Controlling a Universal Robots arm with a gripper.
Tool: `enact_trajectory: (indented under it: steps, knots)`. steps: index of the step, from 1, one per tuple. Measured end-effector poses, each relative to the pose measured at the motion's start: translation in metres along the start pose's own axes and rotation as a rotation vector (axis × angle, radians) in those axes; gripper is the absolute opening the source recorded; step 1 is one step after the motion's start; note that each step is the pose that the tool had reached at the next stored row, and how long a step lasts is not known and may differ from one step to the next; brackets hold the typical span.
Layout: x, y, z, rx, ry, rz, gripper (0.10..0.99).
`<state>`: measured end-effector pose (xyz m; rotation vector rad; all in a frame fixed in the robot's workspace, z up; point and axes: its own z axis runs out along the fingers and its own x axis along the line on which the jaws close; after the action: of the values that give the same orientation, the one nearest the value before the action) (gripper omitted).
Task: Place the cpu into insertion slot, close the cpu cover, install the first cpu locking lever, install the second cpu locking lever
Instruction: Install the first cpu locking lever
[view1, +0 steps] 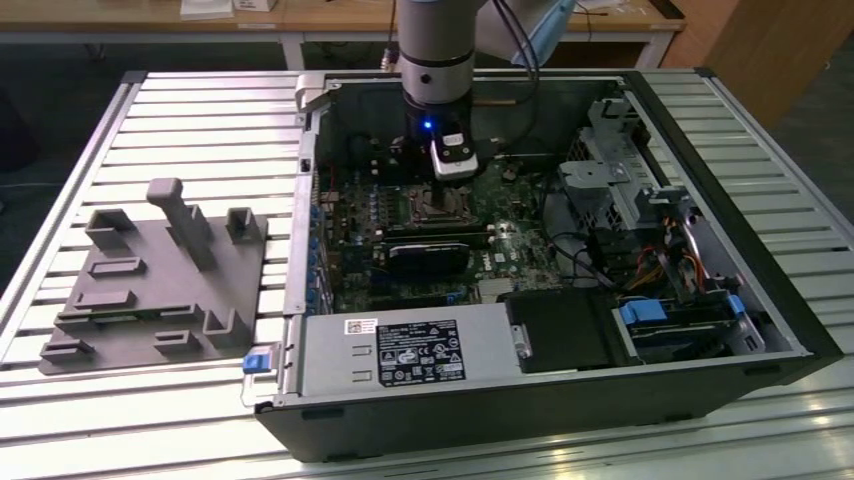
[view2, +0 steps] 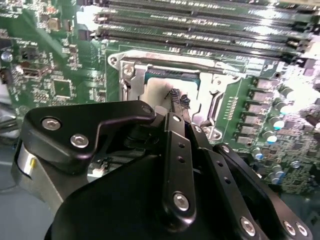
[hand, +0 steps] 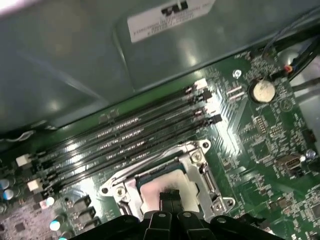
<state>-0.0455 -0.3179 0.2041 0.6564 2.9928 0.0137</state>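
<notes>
The cpu (hand: 150, 194) lies flat in the insertion slot (view1: 430, 206) on the green board, its pale face showing through the open centre of the cpu cover (hand: 196, 170). The silvery cover frame (view2: 175, 64) sits low around the chip (view2: 156, 92). My gripper (hand: 172, 199) hangs directly over the chip, its two dark fingers pressed together with nothing between them, the tips at or just above the chip's face. In the second wrist view the gripper (view2: 179, 100) reaches over the socket's near edge. In the exterior view the gripper (view1: 454, 168) stands inside the open computer case.
Long black memory slots (hand: 135, 140) run beside the socket. A black-finned card (view1: 427, 255), power supply (view1: 400, 355) and drive cage (view1: 614, 190) crowd the case. A coin cell (hand: 262, 90) sits on the board. A grey fixture (view1: 154, 290) lies on the slatted table.
</notes>
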Motion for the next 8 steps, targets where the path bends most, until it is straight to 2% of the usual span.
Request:
enact_trajectory:
  steps: [6, 8]
  knots:
    - [-0.0001, 0.0, -0.0003, 0.002, -0.0009, 0.0, 0.106]
    - [-0.0002, 0.0, -0.0026, 0.005, -0.0019, 0.0, 0.106]
